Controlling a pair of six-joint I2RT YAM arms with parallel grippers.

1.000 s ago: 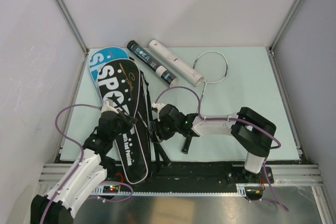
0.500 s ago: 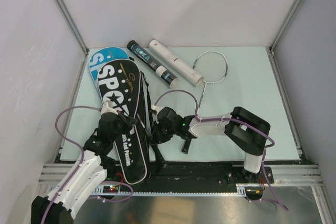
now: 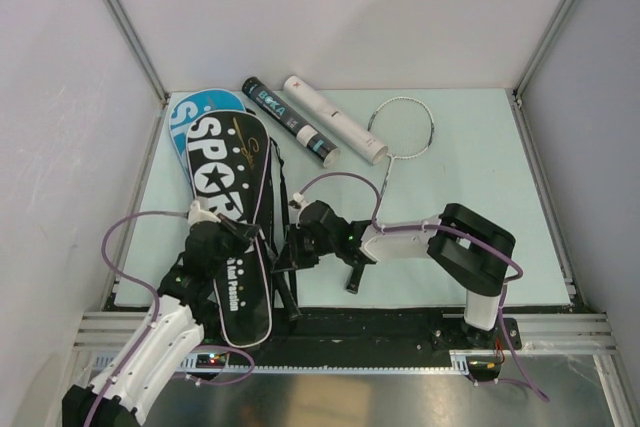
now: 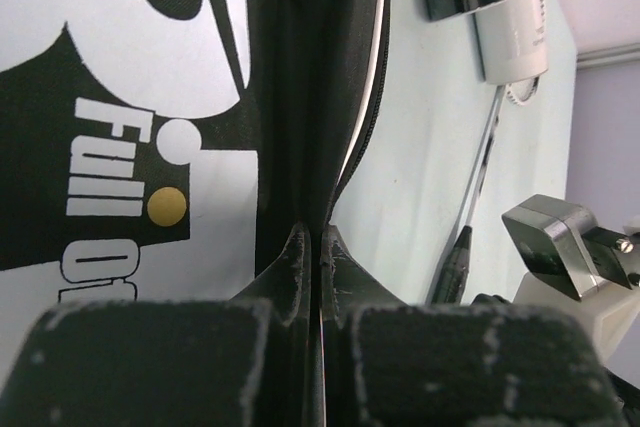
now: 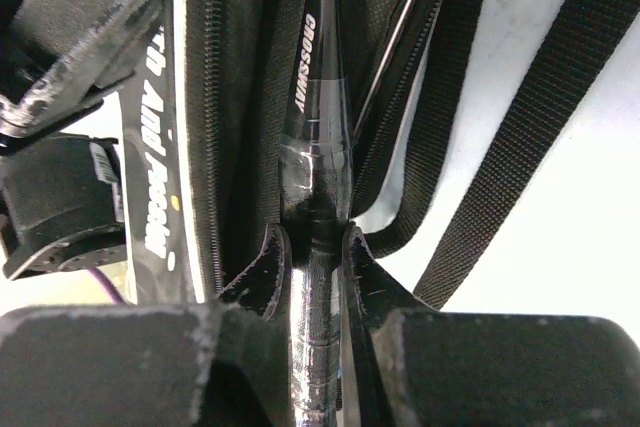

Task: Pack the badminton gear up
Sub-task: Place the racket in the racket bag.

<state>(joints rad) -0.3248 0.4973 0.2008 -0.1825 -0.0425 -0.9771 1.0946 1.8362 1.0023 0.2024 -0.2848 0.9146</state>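
Black bag (image 3: pixel 228 162) lies head far, neck near; left gripper (image 4: pixel 318 239) pinches its edge, right gripper (image 5: pixel 312 244) clamps racket (image 5: pixel 318 142) pointing inside

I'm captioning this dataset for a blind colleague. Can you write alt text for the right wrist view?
The right gripper is shut on a black racket handle that runs up into the unzipped side of a black bag. A black webbing strap lies to the right on the pale table; part of the left arm shows at the left edge.
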